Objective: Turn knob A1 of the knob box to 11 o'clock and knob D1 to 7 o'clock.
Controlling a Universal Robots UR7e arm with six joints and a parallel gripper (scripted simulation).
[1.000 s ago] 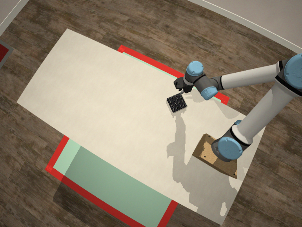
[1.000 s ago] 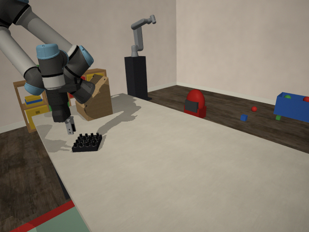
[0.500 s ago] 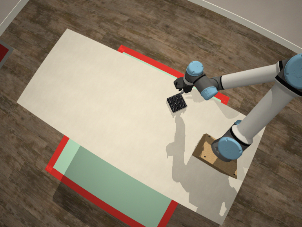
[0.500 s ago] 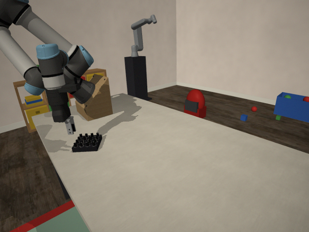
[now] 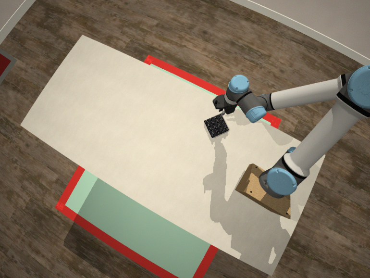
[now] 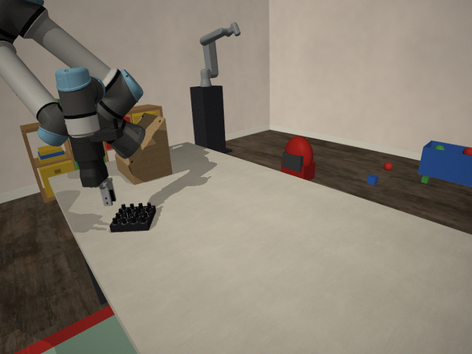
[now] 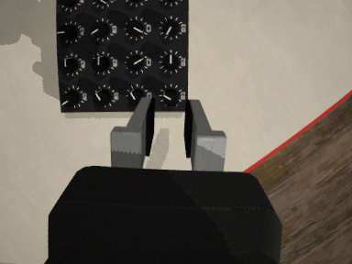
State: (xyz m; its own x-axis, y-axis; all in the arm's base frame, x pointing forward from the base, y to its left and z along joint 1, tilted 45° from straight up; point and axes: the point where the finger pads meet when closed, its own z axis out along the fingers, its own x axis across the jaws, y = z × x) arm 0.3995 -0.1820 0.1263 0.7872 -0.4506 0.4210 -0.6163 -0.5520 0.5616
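Observation:
The black knob box [image 5: 216,125] stands on its feet on the table, near the table's edge; it also shows in the exterior view [image 6: 132,217]. In the wrist view the knob box [image 7: 123,44] shows four rows of four black knobs with white lines; the printed names are too small to read. My gripper [image 7: 170,116] hovers above the box's near edge, its fingers apart with nothing between them. A corner knob [image 7: 171,95] lies just beyond the fingertips. The gripper hangs above the box's corner in the top and exterior views [image 5: 222,113] [image 6: 108,198], clear of the knobs.
The arm's wooden base block [image 5: 263,191] [image 6: 146,152] stands on the table behind the box. The table edge with a red strip [image 7: 300,139] runs close on the right of the gripper. A shelf, a grey arm on a black pedestal and toys stand on the floor away from the table.

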